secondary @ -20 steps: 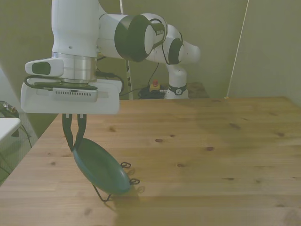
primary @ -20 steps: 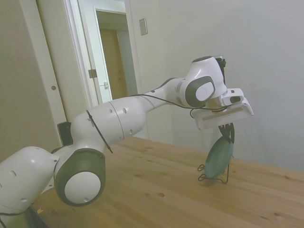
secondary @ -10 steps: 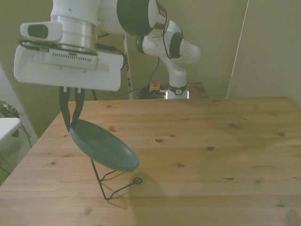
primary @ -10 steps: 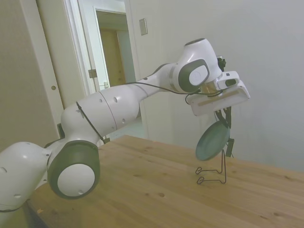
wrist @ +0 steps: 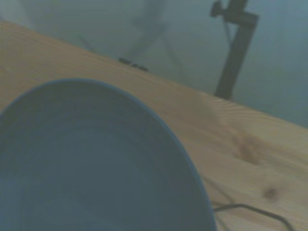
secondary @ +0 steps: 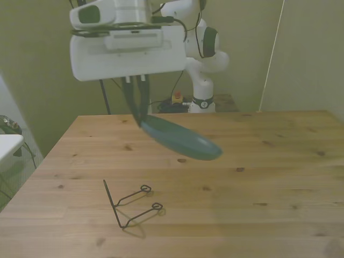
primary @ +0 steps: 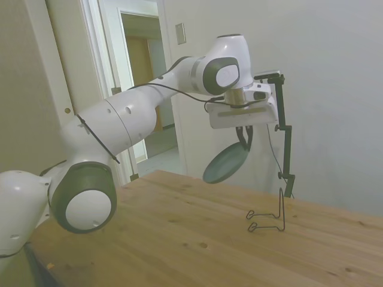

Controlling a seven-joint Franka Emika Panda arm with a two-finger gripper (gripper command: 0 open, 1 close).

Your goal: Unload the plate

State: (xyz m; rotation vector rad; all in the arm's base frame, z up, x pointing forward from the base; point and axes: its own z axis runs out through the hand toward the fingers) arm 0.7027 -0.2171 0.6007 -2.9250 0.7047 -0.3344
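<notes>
- Fingers of the gripper (secondary: 137, 110) clenched on the rim of the plate (secondary: 180, 141), held in the air, tilted, high above the wire stand (secondary: 129, 204) and well apart from it.
- Best to keep the pinch firm and lower slowly, levelling the plate before setting down.
- Wide bare surface (secondary: 269, 177) beyond the wire stand, toward the front view's right; good room there.
- Better to stay away from the surface edge near the wire stand.
</notes>
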